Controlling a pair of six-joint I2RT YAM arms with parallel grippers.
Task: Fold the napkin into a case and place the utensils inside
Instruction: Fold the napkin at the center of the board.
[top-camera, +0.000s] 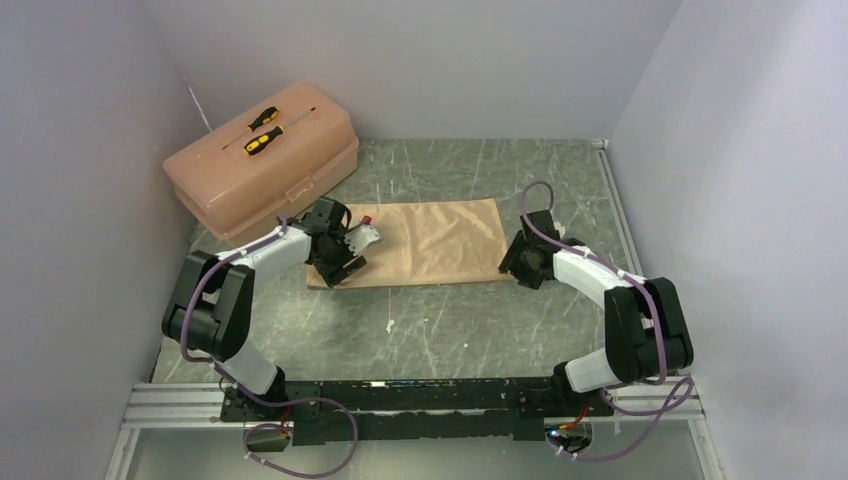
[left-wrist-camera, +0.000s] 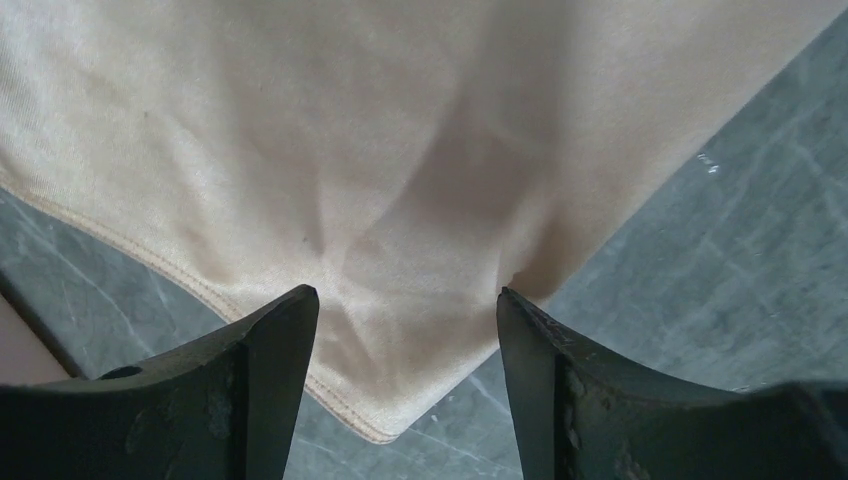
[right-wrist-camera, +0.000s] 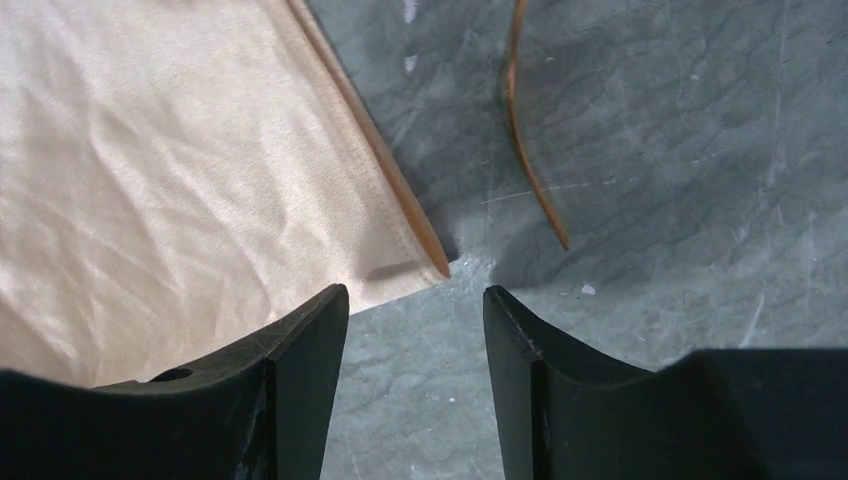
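The peach-tan satin napkin (top-camera: 425, 242) lies flat on the grey table, folded into a wide oblong. My left gripper (top-camera: 340, 268) is open over its near left corner; in the left wrist view the corner (left-wrist-camera: 385, 390) sits between the two open fingers. My right gripper (top-camera: 512, 266) is open at the napkin's near right corner, which shows just ahead of the left finger (right-wrist-camera: 300, 350). Two thin golden-brown strips show in the right wrist view: one (right-wrist-camera: 375, 150) is the napkin's (right-wrist-camera: 180, 170) own right edge, another (right-wrist-camera: 525, 140) shows against the bare table beside it.
A pink plastic toolbox (top-camera: 262, 158) stands at the back left with two yellow-and-black screwdrivers (top-camera: 262, 130) on its lid. Grey walls close in the table on three sides. A metal rail (top-camera: 420, 400) runs along the near edge.
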